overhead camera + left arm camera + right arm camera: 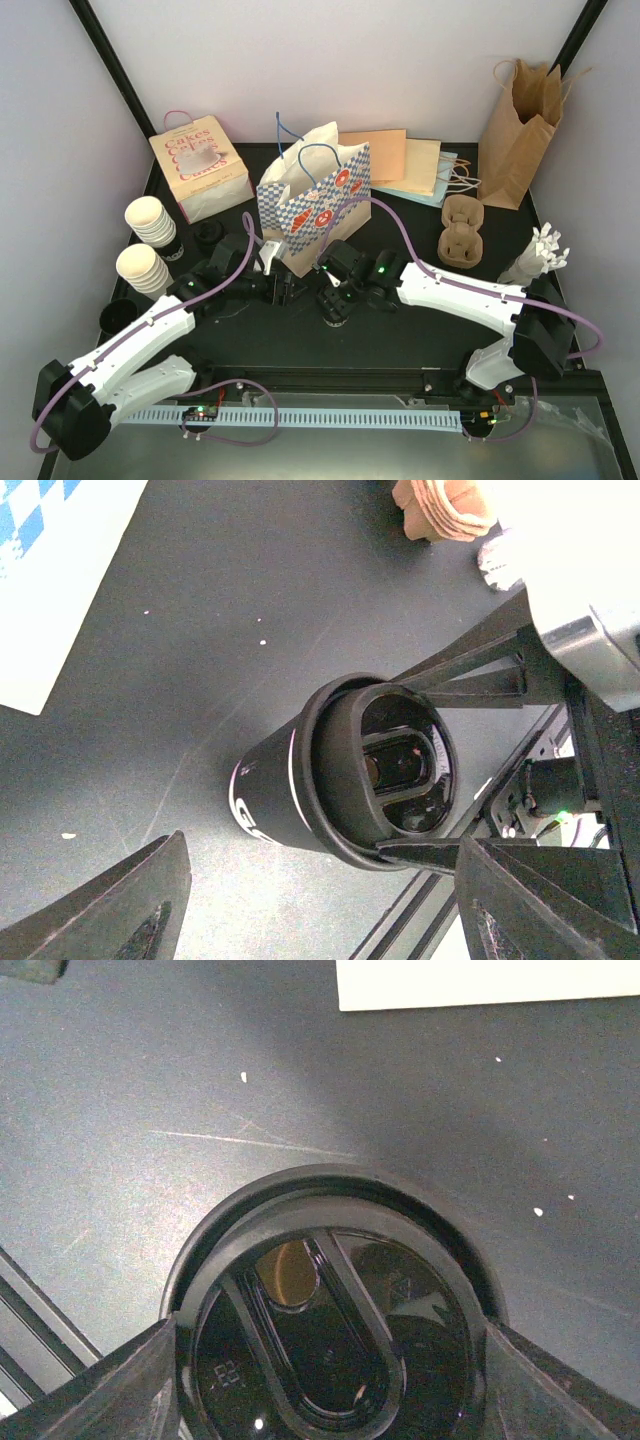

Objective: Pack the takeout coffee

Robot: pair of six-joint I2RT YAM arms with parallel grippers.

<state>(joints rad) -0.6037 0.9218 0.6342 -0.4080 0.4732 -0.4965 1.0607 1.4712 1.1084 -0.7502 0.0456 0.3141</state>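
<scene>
One black cup (265, 795) stands on the black table (410, 335) just in front of the checkered bag (315, 205), with its black lid (330, 1350) on top. I see my right gripper (335, 292) opening around that lid, fingers (100, 1390) against the rim on both sides. My left gripper (288, 290), left of the cup, has its jaws wide apart. Two stacks of cream paper cups (148, 222) sit well left of the bag and a cardboard cup carrier (462, 232) sits right of it. White walls (350, 60) rise behind. I cannot see what the bag holds.
</scene>
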